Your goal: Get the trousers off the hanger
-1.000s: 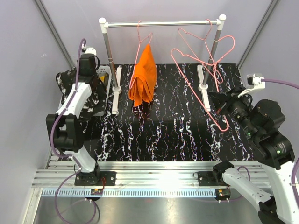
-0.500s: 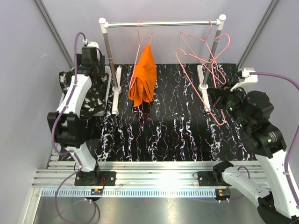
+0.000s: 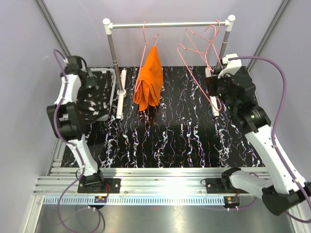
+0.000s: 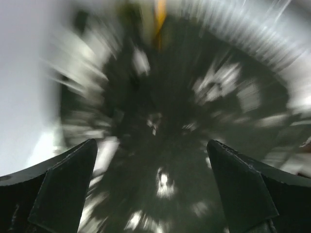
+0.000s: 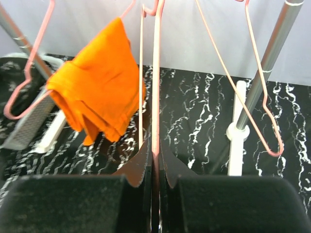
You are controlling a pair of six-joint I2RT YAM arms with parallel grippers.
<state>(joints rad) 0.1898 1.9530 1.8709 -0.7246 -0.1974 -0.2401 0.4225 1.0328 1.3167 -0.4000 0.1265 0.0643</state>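
Observation:
Bright orange trousers (image 3: 149, 80) (image 5: 97, 92) hang folded on a pink hanger (image 3: 145, 43) at the middle of the rail. Black trousers with white speckles (image 3: 95, 97) lie in the white basket (image 3: 111, 77) at the far left. My left gripper (image 3: 89, 83) (image 4: 151, 145) hovers over them, open, with nothing between its fingers; its wrist view is blurred by motion. My right gripper (image 3: 214, 91) (image 5: 155, 158) is shut on the wire of an empty pink hanger (image 3: 194, 51) (image 5: 156, 87) beside the rack's right post.
The rack's rail (image 3: 170, 24) spans the back on two grey posts (image 3: 113, 58) (image 5: 265, 73) with white feet. A second empty pink hanger (image 3: 212, 36) (image 5: 265, 111) hangs near the right post. A black marbled mat (image 3: 165, 136) covers the table.
My left gripper has opened, dropped the black speckled trousers into the basket and moved lower over it. My right arm has carried the empty hanger back toward the rail.

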